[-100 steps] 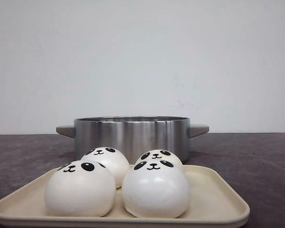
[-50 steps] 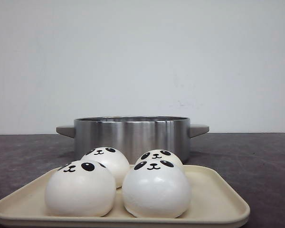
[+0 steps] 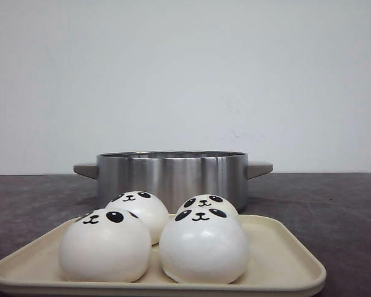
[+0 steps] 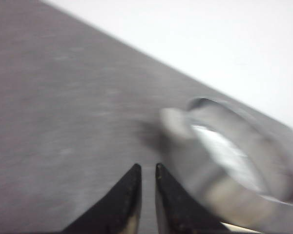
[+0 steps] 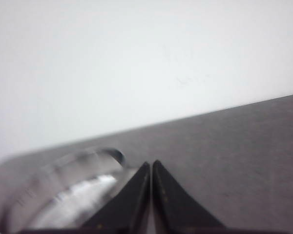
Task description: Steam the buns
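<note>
4 glossy white panda-face buns on beige tray; steel pot behind. Left pincer, right pincer both closed, empty.

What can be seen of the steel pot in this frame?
The pot is a low, wide cylinder of brushed, shiny steel with a thin rim and two stubby grey handles, one on each side. It stands upright on the dark table, just behind the cream tray that holds the four buns; whether it touches the tray cannot be told. It has no lid. Both wrist views show it blurred, with a bright metal inside; contents cannot be made out. Neither gripper touches it.
</note>
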`<state>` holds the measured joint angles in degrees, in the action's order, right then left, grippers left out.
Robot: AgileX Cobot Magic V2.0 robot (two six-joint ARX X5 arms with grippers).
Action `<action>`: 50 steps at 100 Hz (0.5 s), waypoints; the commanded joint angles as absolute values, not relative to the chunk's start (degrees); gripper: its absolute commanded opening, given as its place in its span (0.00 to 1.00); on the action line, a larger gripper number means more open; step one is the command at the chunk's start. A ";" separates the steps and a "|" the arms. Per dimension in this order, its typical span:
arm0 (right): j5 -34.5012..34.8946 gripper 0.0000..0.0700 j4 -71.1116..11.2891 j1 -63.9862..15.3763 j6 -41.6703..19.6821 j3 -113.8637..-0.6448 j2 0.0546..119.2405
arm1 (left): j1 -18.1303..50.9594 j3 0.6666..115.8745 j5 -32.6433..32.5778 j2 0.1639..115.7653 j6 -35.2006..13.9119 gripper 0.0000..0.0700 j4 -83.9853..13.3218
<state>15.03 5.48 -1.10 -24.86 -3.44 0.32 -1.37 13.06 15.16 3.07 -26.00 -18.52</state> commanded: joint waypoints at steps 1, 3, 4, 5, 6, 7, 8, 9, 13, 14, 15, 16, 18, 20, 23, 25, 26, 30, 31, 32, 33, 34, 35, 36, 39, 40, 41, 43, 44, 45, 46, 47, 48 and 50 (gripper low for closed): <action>15.03 0.00 2.74 -1.06 -31.27 -9.17 1.23 | -1.43 19.62 15.94 5.80 -22.50 0.02 -21.43; 14.98 0.00 0.84 -1.06 -30.83 -11.09 2.00 | -1.43 21.63 15.90 6.98 -21.54 0.02 -22.46; 14.98 0.00 -0.16 -1.06 -30.50 -12.14 2.44 | -1.43 22.61 15.90 7.62 -21.06 0.02 -22.92; 14.98 0.00 -1.17 -1.06 -30.13 -13.17 2.92 | -1.43 23.64 15.90 8.29 -20.53 0.02 -23.22; 15.00 0.00 -2.17 -1.04 -29.63 -14.24 3.42 | -1.43 25.12 15.90 9.34 -19.73 0.02 -23.64; 15.00 0.00 -3.16 -1.04 -29.08 -15.31 3.99 | -1.43 26.13 15.90 10.09 -19.16 0.02 -23.90; 15.03 0.00 -4.14 -1.04 -28.47 -16.43 4.58 | -1.43 26.61 15.90 10.44 -18.96 0.02 -23.97; 15.05 0.00 -5.10 -1.04 -27.83 -17.52 5.17 | -1.41 28.16 15.88 11.60 -18.22 0.02 -24.27; 15.11 0.00 -8.78 -1.06 -24.95 -22.04 7.84 | -1.41 32.08 15.90 14.57 -16.67 0.02 -24.80; 15.16 0.00 -9.61 -1.06 -24.18 -23.20 8.56 | -1.41 32.56 15.90 14.98 -16.51 0.02 -24.86; 15.27 0.00 -10.39 -1.06 -23.42 -24.34 9.23 | -1.41 33.52 15.90 15.77 -16.21 0.02 -24.93; 15.33 0.00 -11.18 -1.06 -22.68 -25.47 9.96 | -1.41 34.94 15.92 16.95 -15.75 0.02 -25.02; 15.62 0.00 -12.56 -1.06 -21.21 -27.70 11.38 | -1.41 36.34 15.92 18.11 -15.44 0.02 -25.15; 15.94 0.00 -13.91 -1.06 -19.79 -29.93 12.78 | -1.39 38.20 15.92 19.64 -15.14 0.02 -25.36; 16.49 0.00 -15.59 -1.06 -17.96 -33.19 14.87 | -1.37 41.39 15.92 22.20 -14.39 0.02 -26.04; 16.60 0.00 -16.62 -1.06 -16.86 -35.24 16.21 | -1.37 43.13 15.94 23.59 -13.91 0.02 -26.55; 16.60 0.00 -17.12 -1.06 -16.38 -36.27 16.86 | -1.37 43.57 15.94 23.94 -13.80 0.02 -26.72; 16.56 0.00 -19.05 -1.06 -14.52 -40.21 19.25 | -1.34 46.96 16.14 26.48 -12.60 0.02 -28.29; 16.56 0.00 -19.49 -1.06 -14.11 -41.12 19.81 | -1.26 47.77 16.14 27.05 -12.21 0.02 -28.82; 16.56 0.00 -19.88 -1.06 -13.74 -42.06 20.34 | -1.10 48.58 16.14 27.59 -11.86 0.02 -29.30; 16.53 0.00 -20.23 -1.06 -13.41 -42.96 20.86 | -0.99 49.36 16.14 28.14 -11.51 0.02 -29.80; 16.56 0.00 -20.56 -1.06 -13.13 -43.83 21.39 | -0.86 50.13 16.14 28.64 -11.20 0.02 -30.39; 16.56 0.00 -20.88 -1.06 -12.88 -44.69 21.89 | -0.75 50.89 16.12 29.12 -10.92 0.02 -30.89; 16.56 0.00 -21.15 -1.06 -12.69 -45.52 22.37 | -0.64 51.62 16.12 29.58 -10.61 0.02 -31.48; 16.56 0.00 -21.67 -1.06 -12.51 -47.86 23.70 | -0.40 53.65 16.10 30.83 -9.54 0.02 -33.06; 16.58 0.00 -21.74 -1.06 -12.51 -48.56 24.10 | -0.34 54.24 16.10 31.22 -9.28 0.02 -33.54; 16.62 0.00 -21.78 -1.06 -12.53 -49.21 24.47 | -0.27 54.81 16.08 31.57 -9.08 0.02 -33.93; 16.91 0.00 -21.78 -1.06 -12.58 -50.43 25.15 | -0.19 55.79 16.03 32.21 -8.82 0.02 -34.59; 17.19 0.00 -21.76 -1.06 -12.58 -51.00 25.50 | -0.16 56.21 16.05 32.47 -8.71 0.02 -34.87; 17.54 0.00 -21.69 -1.06 -12.58 -51.53 25.82 | -0.12 56.58 16.05 32.71 -8.64 0.02 -35.03; 18.02 0.00 -21.61 -1.06 -12.58 -52.03 26.15 | -0.05 56.90 16.05 32.91 -8.58 0.02 -35.14; 18.48 0.00 -21.50 -1.06 -12.58 -52.49 26.48 | 0.01 57.17 16.08 33.10 -8.58 0.02 -35.11; 19.29 0.00 -21.34 -1.06 -12.60 -53.15 27.00 | 0.12 57.54 16.10 33.30 -8.58 0.03 -35.07; 20.05 0.01 -21.12 -1.06 -12.58 -53.71 27.49 | 0.23 57.76 16.14 33.45 -8.60 0.04 -34.85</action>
